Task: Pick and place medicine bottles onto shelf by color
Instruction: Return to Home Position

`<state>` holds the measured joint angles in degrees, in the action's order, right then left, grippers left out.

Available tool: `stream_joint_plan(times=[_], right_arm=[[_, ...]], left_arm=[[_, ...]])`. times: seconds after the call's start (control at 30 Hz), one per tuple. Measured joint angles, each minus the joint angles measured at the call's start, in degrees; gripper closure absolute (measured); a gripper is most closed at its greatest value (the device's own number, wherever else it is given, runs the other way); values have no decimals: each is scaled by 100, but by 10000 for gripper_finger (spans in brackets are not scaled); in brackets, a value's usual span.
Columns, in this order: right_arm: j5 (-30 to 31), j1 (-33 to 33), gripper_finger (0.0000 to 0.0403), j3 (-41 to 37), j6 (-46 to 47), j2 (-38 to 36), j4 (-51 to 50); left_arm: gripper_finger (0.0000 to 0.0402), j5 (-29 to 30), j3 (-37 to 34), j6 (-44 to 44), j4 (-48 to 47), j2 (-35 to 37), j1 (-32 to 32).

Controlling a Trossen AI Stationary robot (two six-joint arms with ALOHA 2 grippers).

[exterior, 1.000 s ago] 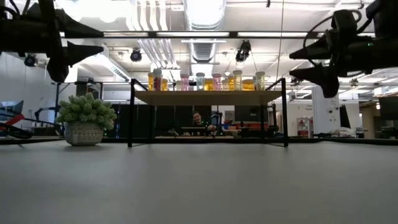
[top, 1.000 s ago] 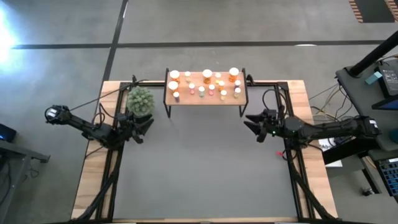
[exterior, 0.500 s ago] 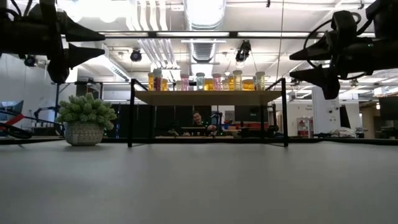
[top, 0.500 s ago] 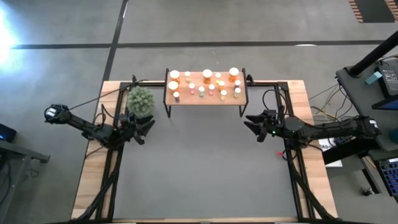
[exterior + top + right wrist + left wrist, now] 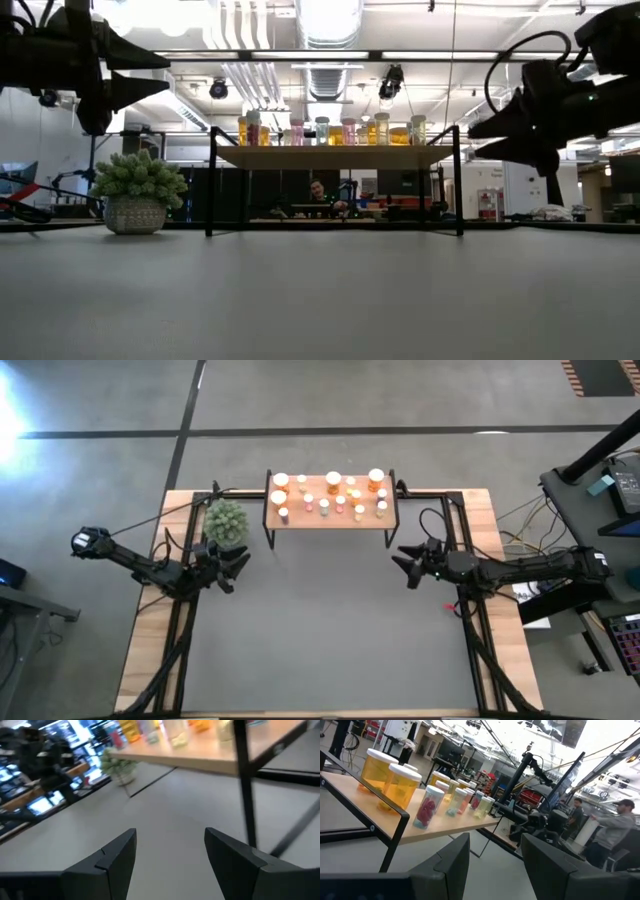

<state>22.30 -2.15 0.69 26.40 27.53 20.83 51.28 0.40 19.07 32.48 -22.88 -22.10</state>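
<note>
Operator: Where are the medicine bottles point(image 5: 330, 493)?

Me: Every one I can see stands upright on the shelf point(image 5: 312, 518), at the far edge of the grey mat point(image 5: 330, 630), in close rows. I see none down on the mat.

Operator: And your jaws?

Me: Both pairs are part open, with nothing between them. My left gripper point(image 5: 235, 568) hangs just in front of the potted plant point(image 5: 226, 521), left of the shelf. My right gripper point(image 5: 402, 557) hangs off the shelf's right end. Both are raised above the mat.

Operator: If one needed shifting?

Me: I judge them light, stiff plastic, smooth and round, so apt to slip or twist. I'd close across the body just under the white cap point(image 5: 380, 754), gently, coming in level. They stand so near each other that a finger could topple a neighbour, the small ones soonest.
</note>
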Motion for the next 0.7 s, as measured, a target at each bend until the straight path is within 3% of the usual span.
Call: stream_joint_plan(times=[0.13,0.7], right_arm=[[330,0,179,0,-1,0,-1],[331,-2,179,-2,-2,0,-3]], left_arm=[[240,0,-2,0,1,1,-1],[240,1,-4,0,1,3,0]])
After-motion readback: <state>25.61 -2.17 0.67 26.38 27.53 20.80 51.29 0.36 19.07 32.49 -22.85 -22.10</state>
